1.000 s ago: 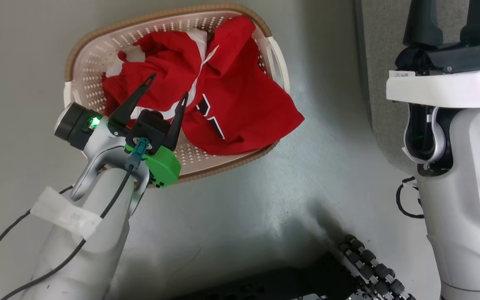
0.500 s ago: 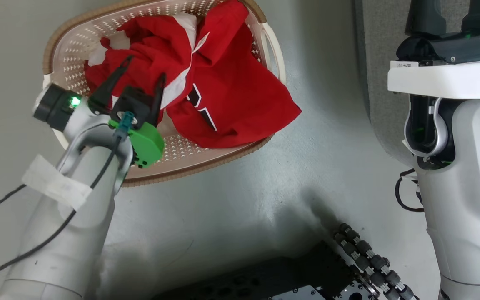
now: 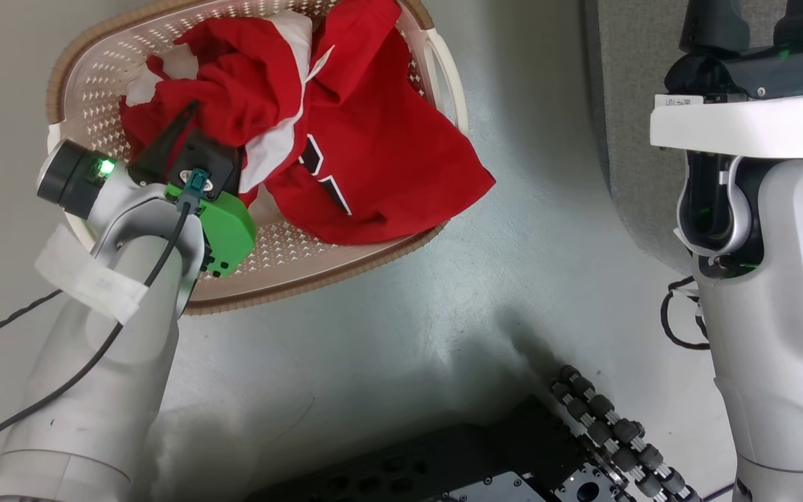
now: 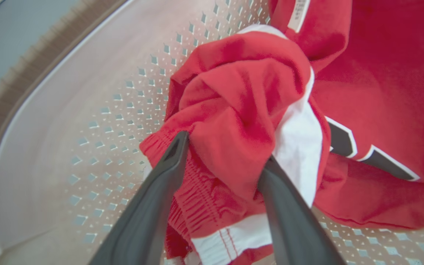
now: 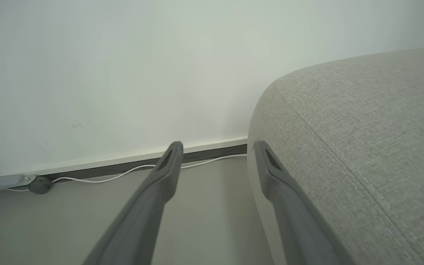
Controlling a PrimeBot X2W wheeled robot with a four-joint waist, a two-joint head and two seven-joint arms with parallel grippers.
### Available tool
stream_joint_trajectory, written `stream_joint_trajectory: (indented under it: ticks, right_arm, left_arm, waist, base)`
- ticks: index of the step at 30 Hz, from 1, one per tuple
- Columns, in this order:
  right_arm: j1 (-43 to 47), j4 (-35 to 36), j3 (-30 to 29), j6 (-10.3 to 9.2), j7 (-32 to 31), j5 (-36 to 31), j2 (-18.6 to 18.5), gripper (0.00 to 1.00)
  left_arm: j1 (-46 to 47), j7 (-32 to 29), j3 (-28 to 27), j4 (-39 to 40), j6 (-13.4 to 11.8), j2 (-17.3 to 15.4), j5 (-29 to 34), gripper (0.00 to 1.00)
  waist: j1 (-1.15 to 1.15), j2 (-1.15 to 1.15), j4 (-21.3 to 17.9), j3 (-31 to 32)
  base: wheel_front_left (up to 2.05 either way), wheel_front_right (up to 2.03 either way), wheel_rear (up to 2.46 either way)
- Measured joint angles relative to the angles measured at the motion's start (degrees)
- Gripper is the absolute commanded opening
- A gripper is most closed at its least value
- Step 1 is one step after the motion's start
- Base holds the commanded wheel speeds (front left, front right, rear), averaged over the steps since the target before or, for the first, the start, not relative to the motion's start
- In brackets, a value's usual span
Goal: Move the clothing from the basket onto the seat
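A pale grey floor (image 3: 387, 314) ran under everything, with a white wall (image 5: 123, 73) behind. On the floor stood the basket (image 3: 318, 282), and the clothing (image 3: 373, 160) lay heaped inside it, one red flap spilling over the rim on the side nearer the sofa (image 5: 363, 147). The sofa stood well apart, on the robot's right.

The step in hand looked like the first grasp. The left gripper (image 4: 223, 149) was down in the basket with its fingers (image 4: 160, 184) spread wide, not yet pinched on anything. The right gripper (image 5: 217, 145) hung just beside the sofa's rounded edge, equally wide and empty.

To do this well, the fingers would need to close on the thick bunch rather than a single loose layer; a grip near the gathered, ribbed hem would probably slip least. The tips ought to stay clear of the perforated bottom, where they might snag. A straight lift would show whether one garment came or both, since the two seemed tangled; the flap over the rim could drag the basket.

A crumpled red fold with a white band sat squarely between the fingers and rose past their tips. One finger lay against the ribbed hem, the other against the white band; the numbered piece lay beyond, outside the gap.
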State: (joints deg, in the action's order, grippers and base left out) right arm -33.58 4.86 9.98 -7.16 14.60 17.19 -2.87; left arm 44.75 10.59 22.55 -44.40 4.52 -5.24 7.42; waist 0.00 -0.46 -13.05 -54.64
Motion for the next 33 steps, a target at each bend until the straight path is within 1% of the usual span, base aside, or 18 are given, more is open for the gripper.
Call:
stream_joint_trajectory:
  ticks: [1, 2, 7, 16, 24, 33]
  right_arm:
    - [0.0, -0.03, 0.0, 0.0, 0.0, 0.02, 0.0, 1.0]
    - [0.0, -0.04, 0.0, 0.0, 0.0, 0.03, 0.0, 1.0]
    - [0.0, -0.98, -0.54, 0.0, 0.0, 0.02, 0.0, 1.0]
    - [0.19, -3.58, -1.88, 0.0, 0.01, -0.26, 0.01, 1.0]
    - [3.1, -7.0, -3.03, 0.0, 0.0, -0.63, 0.01, 1.0]
    - [7.47, -11.62, -4.63, 0.19, 0.0, -1.45, 0.03, 1.0]
  left_arm:
    - [0.22, -0.02, 0.0, -0.37, 0.0, 0.04, 0.0, 0.18]
    - [0.43, -0.01, 0.01, -0.77, 0.0, 0.1, 0.0, 0.0]
    - [0.83, 0.3, 0.09, -2.49, -0.01, 0.88, -0.36, 0.0]
    - [0.74, 2.66, -0.98, -3.71, -0.01, 2.38, -4.25, 0.0]
    - [-0.29, 3.35, -0.98, -4.02, 0.1, 2.92, -6.84, 0.0]
    - [-2.44, 3.68, -0.3, -4.02, 1.04, 3.2, -10.25, 0.0]
  waist:
    - [0.0, 0.0, -0.06, -0.03]
    - [0.0, 0.0, -0.1, -0.04]
    - [0.0, 0.0, -0.09, 0.47]
    - [0.0, 0.0, 0.95, 3.44]
    - [0.0, 0.0, 2.29, 7.76]
    - [0.0, 0.0, 3.79, 14.08]
  base:
    - [0.0, 0.0, 0.0]
    - [0.0, 0.0, 0.0]
    - [0.0, 0.0, 0.0]
    - [0.0, 0.0, 0.0]
    - [0.0, 0.0, 0.0]
    - [0.0, 0.0, 0.0]
